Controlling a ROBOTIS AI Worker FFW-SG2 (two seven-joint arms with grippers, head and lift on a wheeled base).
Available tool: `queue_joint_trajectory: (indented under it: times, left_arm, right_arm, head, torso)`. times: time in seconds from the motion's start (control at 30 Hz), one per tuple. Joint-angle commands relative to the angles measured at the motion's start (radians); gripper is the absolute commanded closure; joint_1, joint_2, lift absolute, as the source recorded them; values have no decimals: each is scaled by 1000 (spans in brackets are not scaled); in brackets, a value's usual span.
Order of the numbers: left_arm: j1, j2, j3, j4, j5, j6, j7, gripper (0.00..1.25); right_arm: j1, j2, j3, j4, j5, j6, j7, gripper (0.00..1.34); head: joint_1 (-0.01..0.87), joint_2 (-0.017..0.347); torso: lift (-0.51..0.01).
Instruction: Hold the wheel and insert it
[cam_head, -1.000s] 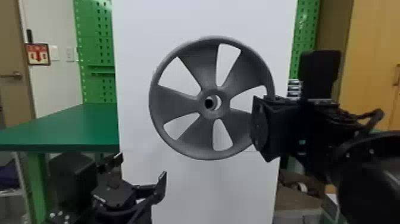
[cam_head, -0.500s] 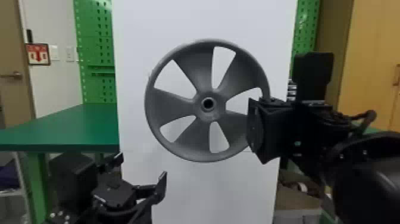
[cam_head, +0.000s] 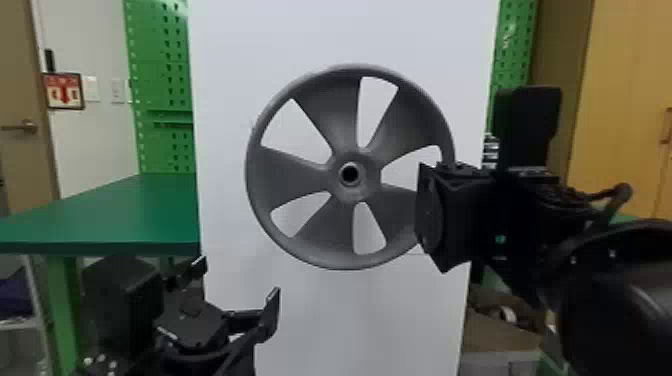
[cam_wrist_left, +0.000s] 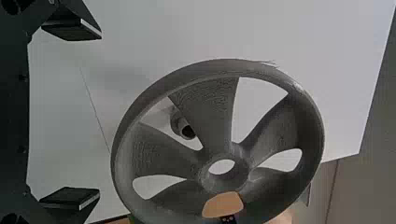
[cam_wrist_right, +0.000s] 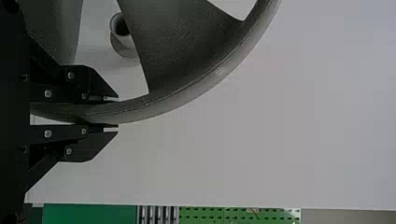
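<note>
The grey wheel (cam_head: 300, 176) stands upright before the white panel (cam_head: 330, 320). My right gripper (cam_head: 450, 215) is at its right edge in the head view; in the right wrist view, that gripper (cam_wrist_right: 117, 113) is shut on the rim (cam_wrist_right: 154, 106). A short grey post (cam_wrist_right: 122, 45) juts from the panel behind the wheel; in the left wrist view, the post (cam_wrist_left: 181, 123) appears through a gap between spokes, apart from the hub (cam_wrist_left: 224, 175). Low at the left, my left gripper (cam_head: 239, 280) stands open and empty; in its wrist view, this gripper (cam_wrist_left: 95, 115) has widely parted fingers.
A green table (cam_head: 115, 210) reaches toward the panel's left edge. Green pegboard (cam_head: 157, 90) rises behind it, with more at the right. A wooden cabinet (cam_head: 620, 100) stands at the far right, and boxes lie low behind the right arm.
The right arm has shifted slightly left with the wheel still held. The hub's opening, earlier showing a pale crescent in the head view, now looks evenly ringed. The left arm has kept still.
</note>
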Motion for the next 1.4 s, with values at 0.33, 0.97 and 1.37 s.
queue_joint_trajectory:
  times: [0.33, 0.97, 1.37]
  left_arm:
    - [0, 0, -1, 0, 0, 1, 0, 101]
    - [0, 0, -1, 2, 0, 0, 0, 101]
    - [-4, 2, -7, 9, 0, 0, 0, 101]
  right_arm:
    - [-20, 1, 8, 34, 3, -15, 0, 1168]
    - [-45, 1, 0, 107, 11, -43, 0, 1168]
    - [-60, 1, -12, 133, 11, -55, 0, 1168]
  head:
    - [210, 9]
    - [210, 9]
    - [210, 9]
  torso:
    - [-442]
    - [-442]
    - [-442]
